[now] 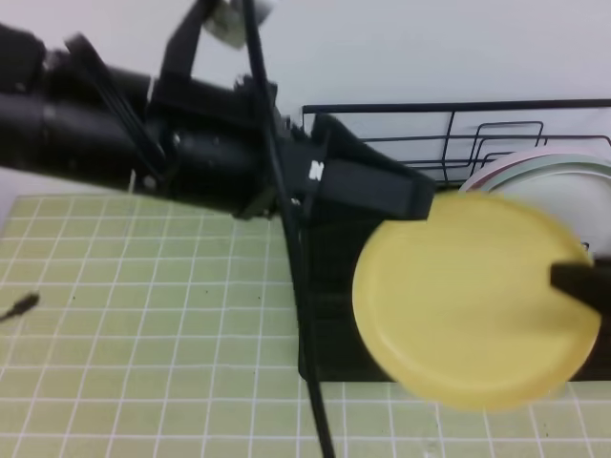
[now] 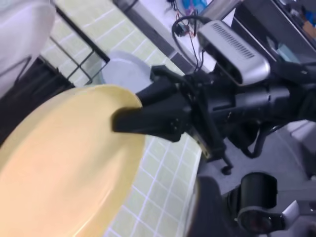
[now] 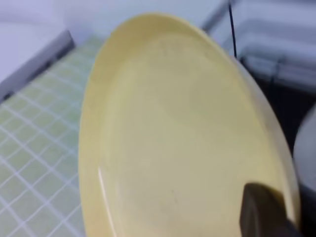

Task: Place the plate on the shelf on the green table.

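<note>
The pale-yellow plate [image 1: 473, 296] hangs tilted above the front of the black wire shelf [image 1: 458, 124], over the green table [image 1: 143, 315]. My right gripper [image 1: 565, 279] is shut on its right rim. The left wrist view shows those fingers [image 2: 148, 118] clamped on the plate [image 2: 59, 168] edge, and the right wrist view shows one fingertip [image 3: 261, 212] pressed on the plate [image 3: 182, 133]. My left gripper [image 1: 420, 198] reaches across from the left to the plate's upper-left rim. It looks open, with one dark finger [image 2: 210, 207] standing clear of the rim.
A white plate and a pink-rimmed plate [image 1: 563, 176] stand in the shelf behind the yellow one. A black cable [image 1: 307, 334] hangs down over the table beside the shelf's tray. A small dark object [image 1: 19, 307] lies at the far left of the tiles.
</note>
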Motion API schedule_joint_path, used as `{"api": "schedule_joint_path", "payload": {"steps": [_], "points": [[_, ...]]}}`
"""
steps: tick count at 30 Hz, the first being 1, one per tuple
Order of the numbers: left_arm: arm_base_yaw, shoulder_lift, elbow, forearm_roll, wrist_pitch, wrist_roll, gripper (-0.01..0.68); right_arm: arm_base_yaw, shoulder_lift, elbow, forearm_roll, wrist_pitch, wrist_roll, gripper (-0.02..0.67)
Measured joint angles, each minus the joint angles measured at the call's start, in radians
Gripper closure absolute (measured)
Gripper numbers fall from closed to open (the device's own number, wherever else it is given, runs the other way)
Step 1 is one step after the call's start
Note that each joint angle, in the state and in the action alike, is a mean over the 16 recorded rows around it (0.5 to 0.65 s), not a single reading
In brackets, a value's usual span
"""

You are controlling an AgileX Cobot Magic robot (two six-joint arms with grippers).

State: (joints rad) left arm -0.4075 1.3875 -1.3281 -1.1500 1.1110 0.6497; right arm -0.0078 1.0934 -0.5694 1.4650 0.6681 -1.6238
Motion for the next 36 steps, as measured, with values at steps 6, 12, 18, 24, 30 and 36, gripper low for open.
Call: {"api": "schedule_joint_path", "payload": {"steps": [6, 12, 18, 24, 30, 36], "points": [[0.000, 0.000, -0.083, 0.109, 0.024, -0.018, 0.457, 0.000, -0.057, -0.148, -0.260, 0.001, 0.085, 0.632], [0.000, 0.000, -0.129, 0.288, 0.007, -0.082, 0.606, 0.000, -0.095, -0.325, -0.588, 0.033, 0.241, 0.637], [0.000, -0.001, -0.135, 0.425, -0.032, -0.167, 0.666, 0.020, -0.098, -0.450, -0.861, 0.039, 0.352, 0.628], [0.000, -0.013, -0.100, 0.462, -0.072, -0.208, 0.673, 0.095, -0.077, -0.505, -1.088, 0.007, 0.385, 0.605], [0.000, -0.061, 0.013, 0.468, -0.165, -0.219, 0.674, 0.198, -0.034, -0.520, -1.349, -0.060, 0.431, 0.578], [0.000, -0.133, 0.157, 0.494, -0.270, -0.218, 0.674, 0.271, 0.020, -0.522, -1.536, -0.123, 0.473, 0.573]]}}
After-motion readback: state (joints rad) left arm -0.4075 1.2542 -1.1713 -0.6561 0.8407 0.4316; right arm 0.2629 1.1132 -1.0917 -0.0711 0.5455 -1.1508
